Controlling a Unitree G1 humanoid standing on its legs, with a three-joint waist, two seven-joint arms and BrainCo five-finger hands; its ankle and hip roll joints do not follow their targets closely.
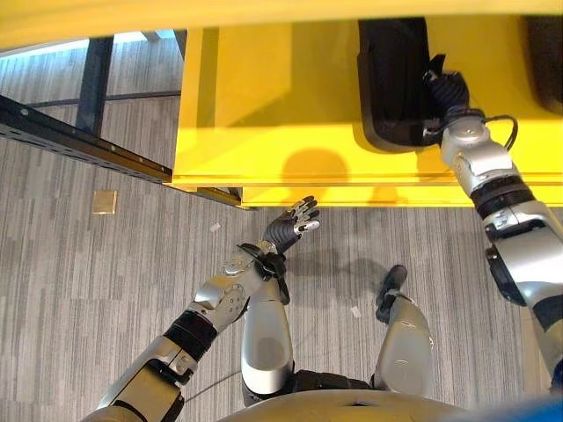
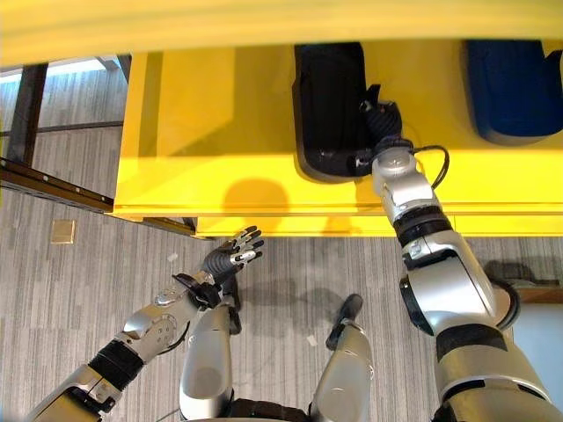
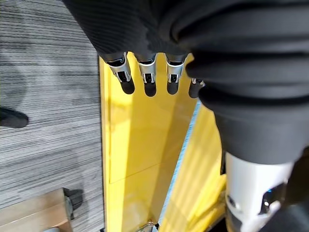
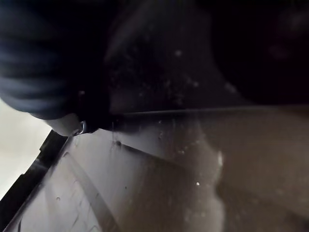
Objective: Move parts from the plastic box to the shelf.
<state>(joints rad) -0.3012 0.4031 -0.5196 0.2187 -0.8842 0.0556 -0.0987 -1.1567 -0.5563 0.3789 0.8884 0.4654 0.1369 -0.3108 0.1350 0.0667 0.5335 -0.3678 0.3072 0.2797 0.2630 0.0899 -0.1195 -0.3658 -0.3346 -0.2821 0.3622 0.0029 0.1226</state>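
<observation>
The yellow shelf is spanning the upper part of the frame in both eye views, its front edge running across the middle. A black plastic box is sitting on it, upper centre in the right eye view, and a blue box is standing further along in the upper right corner. Grey striped carpet is covering the lower half of the frame.

The right hand is reaching up from the lower right and pressing against the right side of the black box at its near corner — its fingers are going out of sight past the rim, so I cannot tell whether they are open or closed. The right wrist view is showing a dark, dusty inner surface of the box; no part can be made out there.

The left hand is hovering low at centre, below the shelf's front edge, fingers straight and spread, holding nothing — well apart from the black box.
</observation>
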